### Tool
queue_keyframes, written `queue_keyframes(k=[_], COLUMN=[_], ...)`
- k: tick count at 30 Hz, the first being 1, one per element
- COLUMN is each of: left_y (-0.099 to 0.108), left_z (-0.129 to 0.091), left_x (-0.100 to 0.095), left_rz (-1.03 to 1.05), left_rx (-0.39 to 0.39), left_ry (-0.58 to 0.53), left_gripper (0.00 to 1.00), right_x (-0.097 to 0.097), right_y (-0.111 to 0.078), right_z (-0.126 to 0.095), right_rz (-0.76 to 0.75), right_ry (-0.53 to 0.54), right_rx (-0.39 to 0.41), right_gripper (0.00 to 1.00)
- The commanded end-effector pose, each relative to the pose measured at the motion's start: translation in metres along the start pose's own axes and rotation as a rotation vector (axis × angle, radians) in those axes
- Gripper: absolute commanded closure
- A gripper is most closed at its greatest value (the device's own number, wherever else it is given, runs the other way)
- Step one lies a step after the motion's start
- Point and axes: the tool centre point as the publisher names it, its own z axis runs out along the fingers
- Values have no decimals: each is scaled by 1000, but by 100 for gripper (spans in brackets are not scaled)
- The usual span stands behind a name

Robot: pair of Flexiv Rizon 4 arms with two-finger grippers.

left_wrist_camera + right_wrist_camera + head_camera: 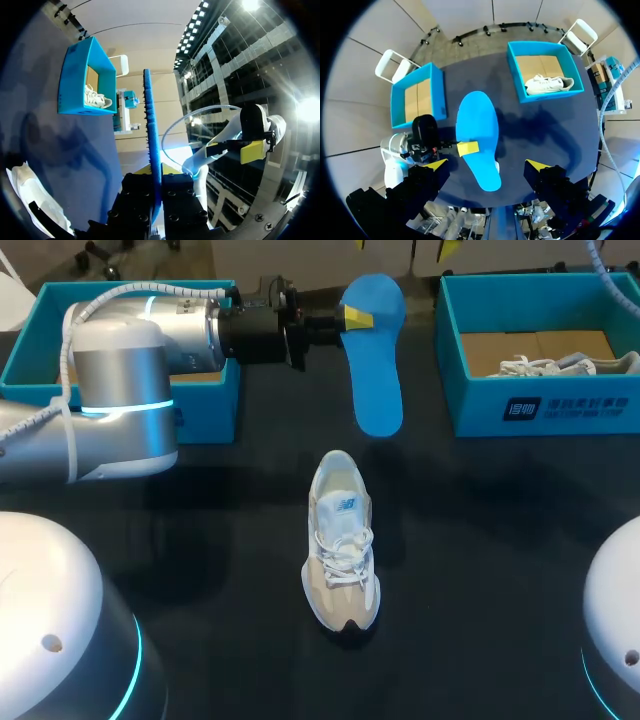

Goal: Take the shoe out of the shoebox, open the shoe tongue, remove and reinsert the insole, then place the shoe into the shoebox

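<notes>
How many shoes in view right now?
2. One shoe sits on the table, mid-view; a second shoe lies in the right shoebox. The left shoebox shows only cardboard in the right wrist view.

left arm [120, 390]: comes in from the left edge and lies across the left shoebox [215, 400] at the far-left corner.
left gripper [352, 317]: clamped on the side of the insole [375, 360], with one yellow tip on its top face.
insole: blue, held above the table's far middle, between the two boxes.
shoe [342, 540]: white and beige, laced, upright at the centre of the table [500, 560], toe toward the near edge.
right shoebox [540, 405]: at the far-right corner, with a second shoe [555, 365] lying inside.
</notes>
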Motion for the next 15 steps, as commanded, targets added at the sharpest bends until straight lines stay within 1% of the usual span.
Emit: queue_keyframes(k=[1,2,8,13,15], left_y=[0,0,0,0,0], left_z=[0,0,0,0,0], left_x=[0,0,0,0,0], left_rz=[0,0,0,0,0], left_rx=[0,0,0,0,0], left_ry=[-1,-1,-1,-1,-1], left_gripper=[100,100,100,100,100], right_x=[-15,-17,-29,-36,-37], right_y=[-6,-6,-9,-11,-11], right_z=[3,3,4,3,3], right_rz=[5,-6,29,33,37], right_ry=[54,43,136,152,206], right_rx=[-13,-13,-50,-77,-91], right_gripper=[0,0,0,0,0])
